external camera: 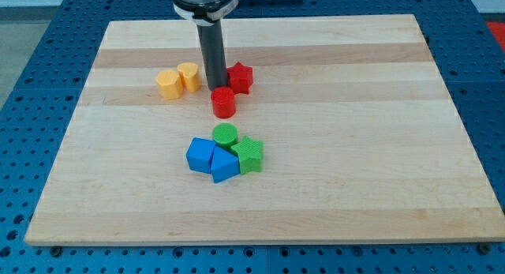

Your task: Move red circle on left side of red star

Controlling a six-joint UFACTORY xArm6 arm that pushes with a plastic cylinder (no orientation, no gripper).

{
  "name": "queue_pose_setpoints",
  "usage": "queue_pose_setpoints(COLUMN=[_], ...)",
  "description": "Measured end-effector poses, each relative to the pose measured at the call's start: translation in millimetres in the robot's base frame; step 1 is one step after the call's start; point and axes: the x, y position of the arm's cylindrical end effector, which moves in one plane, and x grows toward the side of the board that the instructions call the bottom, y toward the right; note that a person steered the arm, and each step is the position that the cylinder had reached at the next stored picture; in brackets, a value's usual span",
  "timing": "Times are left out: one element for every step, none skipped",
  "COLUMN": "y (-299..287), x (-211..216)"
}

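Observation:
The red circle [224, 103] is a short red cylinder near the board's middle, just below and left of the red star [240, 76]. My dark rod comes down from the view's top, and my tip [215, 88] rests on the board directly left of the red star and just above the red circle, touching or nearly touching both.
Two yellow blocks, a hexagon-like one [168, 84] and a smaller one [188, 76], sit left of my tip. Below, a cluster holds a green circle [225, 134], a green star [249, 154] and two blue blocks [200, 155] [225, 165]. The wooden board [379, 148] lies on a blue perforated table.

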Motion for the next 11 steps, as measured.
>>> queue_pose_setpoints(y=[17,58,111,103,36,-11,-40,-41,-39,2,48], x=[-12,-31,-45,-43,-11,28,52,66,78,77,53])
